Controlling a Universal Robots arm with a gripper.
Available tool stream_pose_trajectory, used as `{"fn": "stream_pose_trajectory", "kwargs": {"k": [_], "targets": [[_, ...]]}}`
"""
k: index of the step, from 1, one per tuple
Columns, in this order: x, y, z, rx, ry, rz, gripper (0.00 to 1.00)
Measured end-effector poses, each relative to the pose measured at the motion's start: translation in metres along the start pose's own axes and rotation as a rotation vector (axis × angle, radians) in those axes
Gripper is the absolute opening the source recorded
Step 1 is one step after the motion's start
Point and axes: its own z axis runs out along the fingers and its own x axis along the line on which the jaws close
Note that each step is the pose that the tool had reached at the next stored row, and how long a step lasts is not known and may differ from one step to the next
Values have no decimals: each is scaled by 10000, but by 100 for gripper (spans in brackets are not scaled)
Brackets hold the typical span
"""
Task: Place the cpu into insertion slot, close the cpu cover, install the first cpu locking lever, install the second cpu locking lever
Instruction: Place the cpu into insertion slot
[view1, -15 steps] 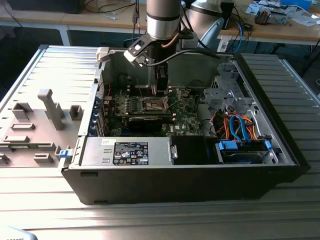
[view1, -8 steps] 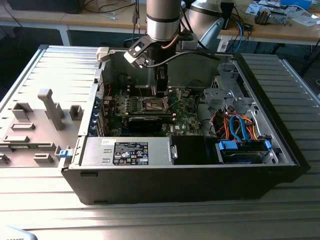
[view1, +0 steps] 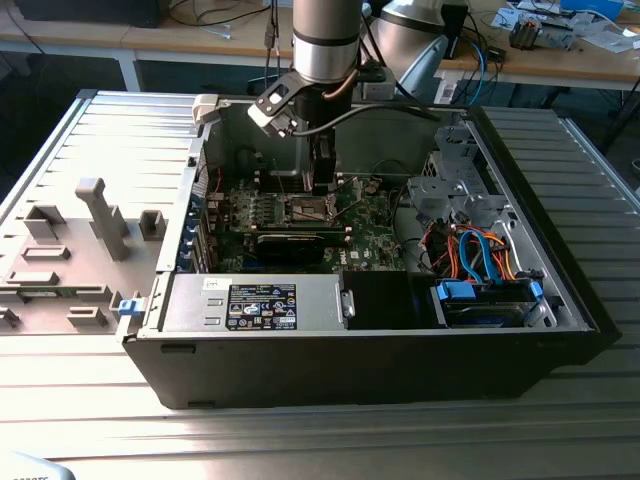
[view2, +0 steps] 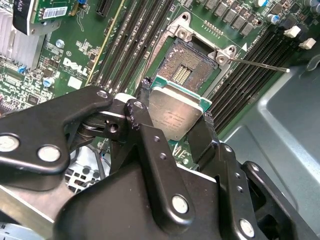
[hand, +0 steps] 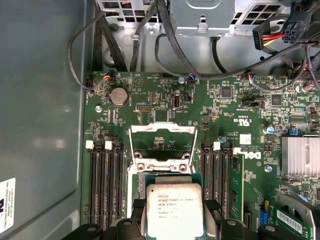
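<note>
1. Far to the exterior view's left of the insertion slot, grey plastic fixtures stand on the ribbed table, close beside the open computer case.
2. In front of the slot, nearer the exterior camera, the power supply wears a dark label with white print, too small to read.
3. Over the slot itself, the gripper reaches straight down, fingers clenched on the cpu by two opposite edges.
4. The cpu is held over one edge of the slot and not seated. Most of the contact field lies bare. Its printed metal lid faces up and its sides run parallel to the slot's rim.
5. To the exterior view's right of the slot the cpu cover stands swung open, and a thin locking lever juts free from one corner.
6. It's tight here: long black memory slots press close on both flanks of the slot.
7. To the exterior view's right of the slot, blue and orange cables loop by the drive bay.
</note>
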Motion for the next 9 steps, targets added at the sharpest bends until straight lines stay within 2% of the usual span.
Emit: {"fn": "stream_pose_trajectory", "kwargs": {"k": [9], "targets": [[0, -1, 19, 0, 0, 0, 55]]}}
